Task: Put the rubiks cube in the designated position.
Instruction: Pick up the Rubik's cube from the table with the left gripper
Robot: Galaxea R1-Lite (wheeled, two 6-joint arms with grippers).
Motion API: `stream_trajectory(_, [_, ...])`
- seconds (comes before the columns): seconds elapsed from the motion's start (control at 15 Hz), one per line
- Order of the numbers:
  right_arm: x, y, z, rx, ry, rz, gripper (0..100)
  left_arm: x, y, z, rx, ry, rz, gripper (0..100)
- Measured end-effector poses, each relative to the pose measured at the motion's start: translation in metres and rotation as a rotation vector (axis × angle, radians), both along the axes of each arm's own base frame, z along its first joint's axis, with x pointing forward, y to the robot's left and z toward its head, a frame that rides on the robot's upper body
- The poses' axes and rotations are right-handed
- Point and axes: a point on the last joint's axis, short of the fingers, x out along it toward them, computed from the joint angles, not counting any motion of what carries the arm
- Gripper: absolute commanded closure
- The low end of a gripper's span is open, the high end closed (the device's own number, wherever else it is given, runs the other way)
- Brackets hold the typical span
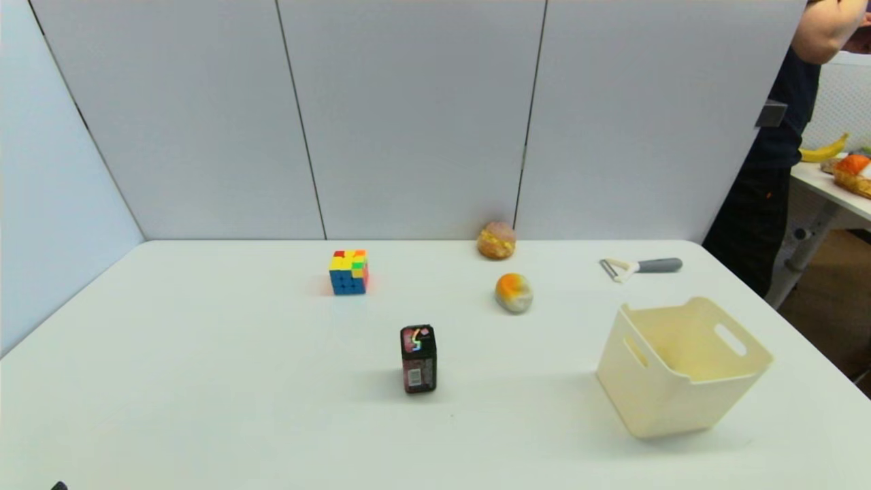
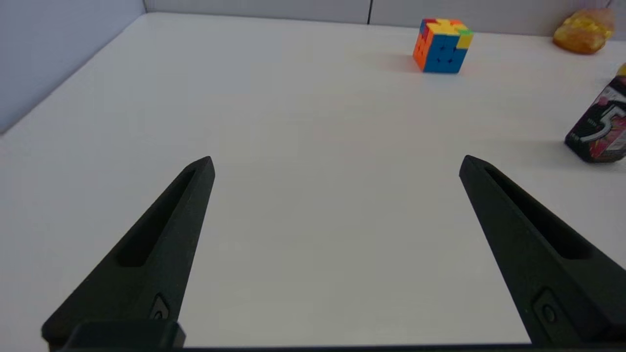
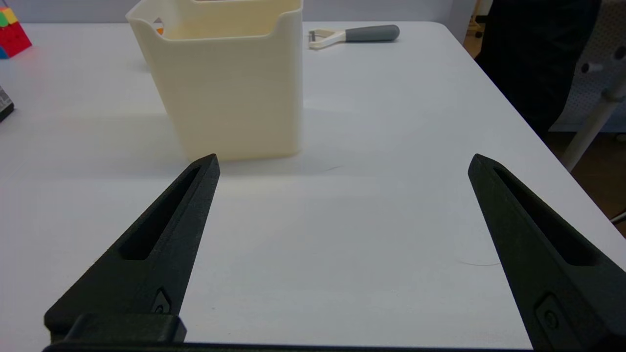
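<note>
Rubiks cube [image 1: 349, 271] sits near table's [image 1: 204, 381] far edge.

rubiks cube [image 3: 11, 34] cut by right wrist edge, black box [image 2: 599, 127] cropped

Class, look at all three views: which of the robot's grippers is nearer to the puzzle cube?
Left. The left gripper, open, faces the cube across bare table. The right gripper, open, sits in front of the cream bin, and the cube barely shows at the edge of its view.
</note>
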Motion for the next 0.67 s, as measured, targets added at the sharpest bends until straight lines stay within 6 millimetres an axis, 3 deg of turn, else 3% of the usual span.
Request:
stream_trajectory(0.4, [0.000,0.000,0.000,0.000,0.000,0.000,0,0.024,-0.003,0.039,0.042,-0.077,-0.128,0])
stream_trajectory(0.67, [0.000,0.000,0.000,0.000,0.000,0.000,0,0.057,-0.004,0.069,0.033,-0.036,-0.187,0])
